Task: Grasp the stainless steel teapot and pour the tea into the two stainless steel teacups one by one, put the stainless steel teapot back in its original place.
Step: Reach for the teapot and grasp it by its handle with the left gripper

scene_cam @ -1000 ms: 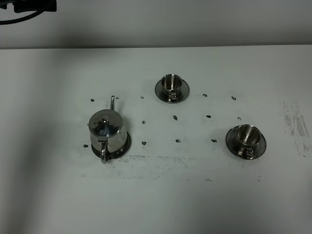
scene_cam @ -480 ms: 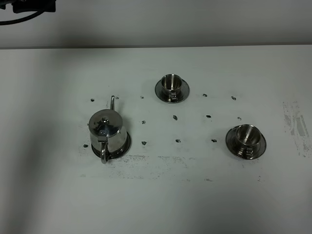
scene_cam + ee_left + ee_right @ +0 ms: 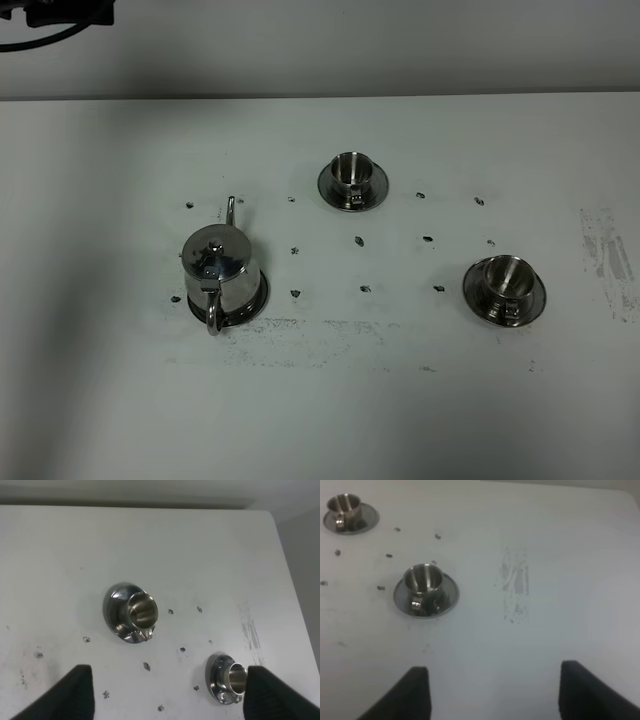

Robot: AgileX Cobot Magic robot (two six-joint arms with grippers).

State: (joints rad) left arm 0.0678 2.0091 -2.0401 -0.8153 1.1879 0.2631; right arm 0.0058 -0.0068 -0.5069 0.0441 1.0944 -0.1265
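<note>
The stainless steel teapot [image 3: 220, 265] stands upright on the left of the white table, lid on, spout pointing away and loop handle toward the front. It rests on its round tray, the original place [image 3: 262, 296], only a sliver of which shows. Two teacups sit on saucers, one at the back centre [image 3: 351, 172] and one on the right [image 3: 508, 280]. The left wrist view holds both cups [image 3: 141, 611] [image 3: 237, 676] beyond my left gripper [image 3: 169, 669], which is open and empty. My right gripper [image 3: 494, 667] is also open and empty, with the cups [image 3: 422, 577] [image 3: 344, 502] ahead of it.
Dark specks [image 3: 359, 241] dot the table between the teapot and the cups. A scuffed grey patch [image 3: 605, 255] marks the right side. A black cable and arm part [image 3: 55, 15] hang at the top left. Neither gripper appears in the exterior view.
</note>
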